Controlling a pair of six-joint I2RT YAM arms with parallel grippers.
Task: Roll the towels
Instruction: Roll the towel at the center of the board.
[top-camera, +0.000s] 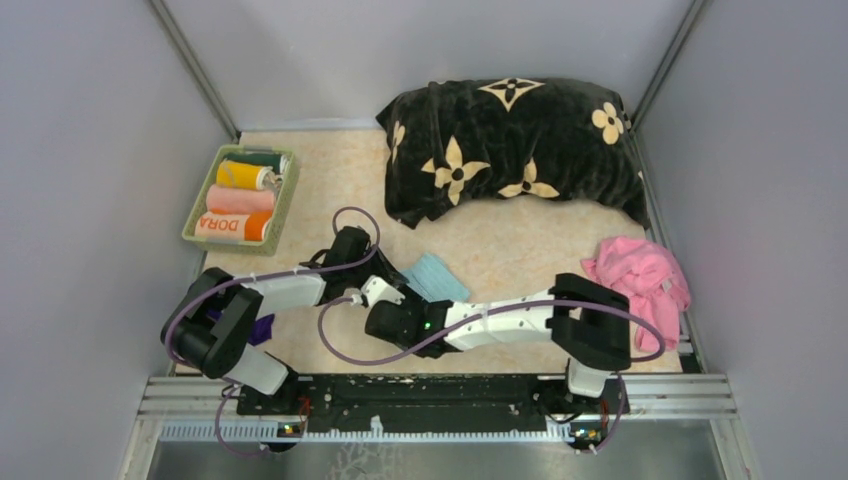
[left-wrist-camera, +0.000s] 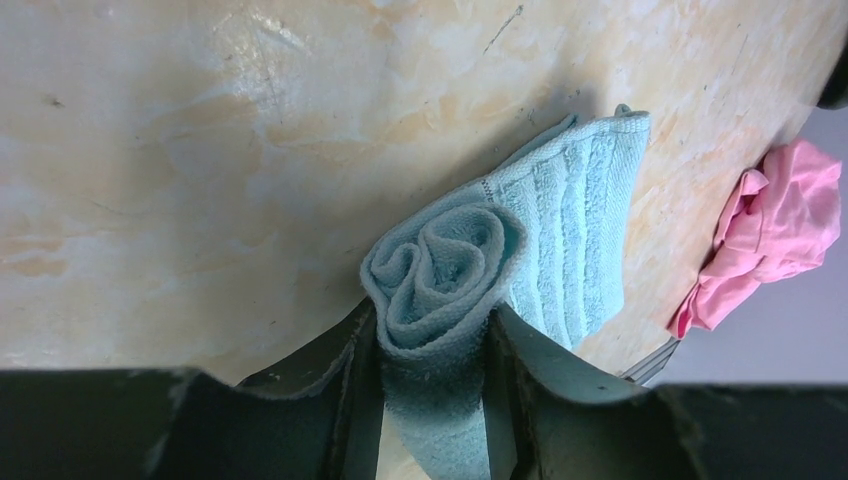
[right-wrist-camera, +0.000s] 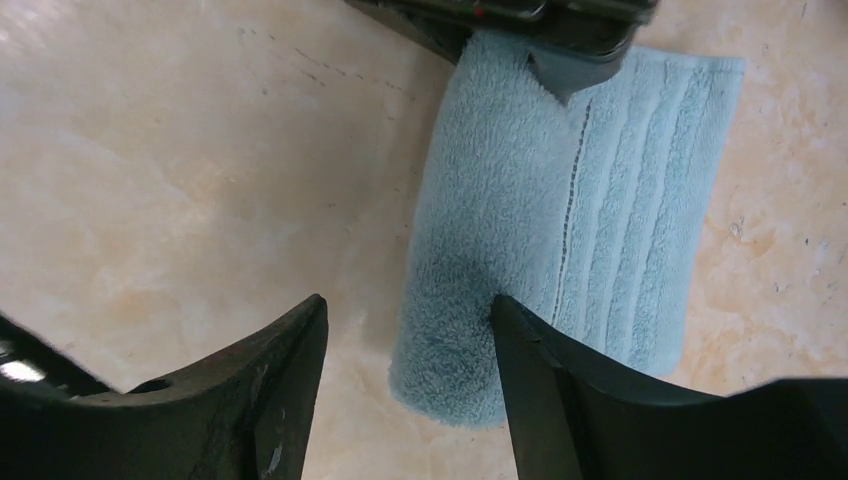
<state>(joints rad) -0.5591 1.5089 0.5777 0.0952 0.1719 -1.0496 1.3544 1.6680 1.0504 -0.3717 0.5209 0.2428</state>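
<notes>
Light blue, half rolled: clamps towel (left-wrist-camera: 560, 230) by its coiled end in left gripper (left-wrist-camera: 432, 335), holds right gripper (right-wrist-camera: 408, 312) agape over opposite end.

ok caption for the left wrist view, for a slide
Left gripper clamped on the rolled end of a light blue towel, unrolled tail flat on the table, pink towel beyond.

Robot lab booth: grey walls (top-camera: 80, 150), aluminium rail (top-camera: 680, 395).

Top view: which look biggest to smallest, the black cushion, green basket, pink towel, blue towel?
1. black cushion
2. green basket and pink towel, too alike to rank
3. blue towel, only partly visible
</notes>
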